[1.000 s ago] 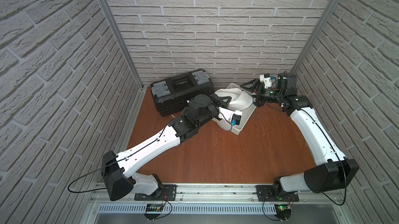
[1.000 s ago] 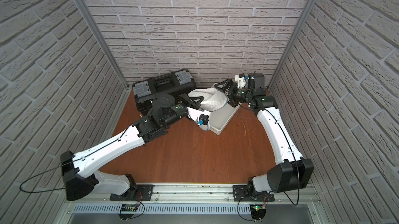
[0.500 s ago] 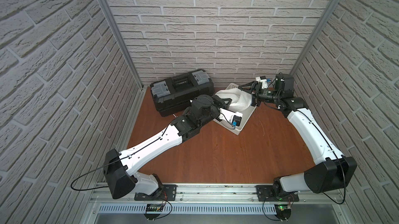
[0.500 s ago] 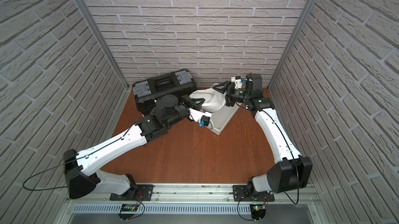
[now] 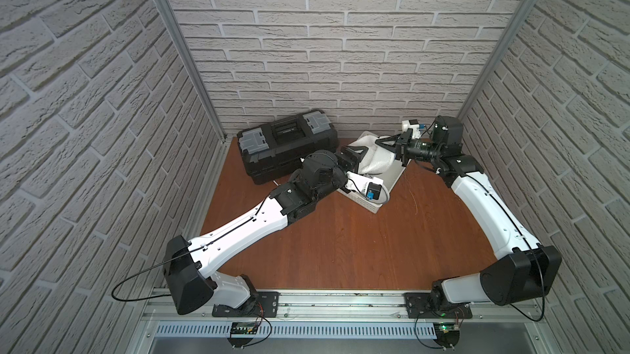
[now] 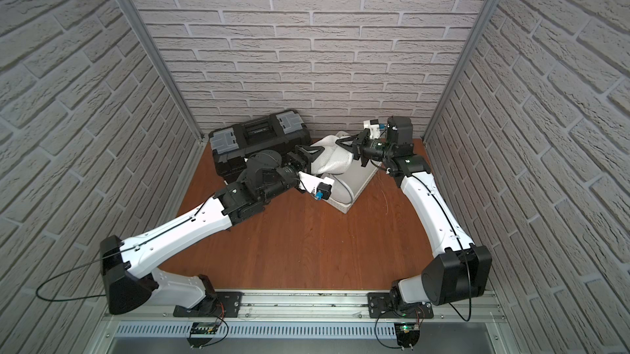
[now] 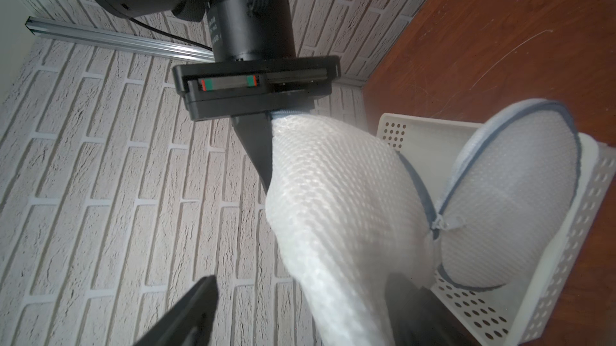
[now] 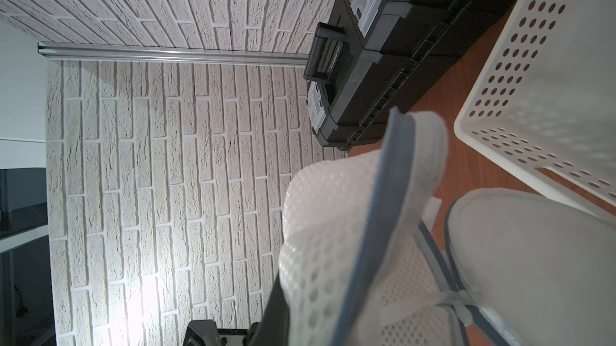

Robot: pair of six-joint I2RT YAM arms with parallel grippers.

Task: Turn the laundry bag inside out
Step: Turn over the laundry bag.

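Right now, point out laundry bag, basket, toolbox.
laundry bag [image 5: 380, 160], in a top view, mesh middle.
basket [image 7: 563, 261], left wrist view, perforated side wall.
toolbox [image 5: 306, 139], in a top view, black lid.

top views look steeply down; both wrist views hug the laundry bag [image 7: 333, 201].

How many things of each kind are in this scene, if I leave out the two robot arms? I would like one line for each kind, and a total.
laundry bag: 1
white perforated basket: 1
black toolbox: 1
Total: 3
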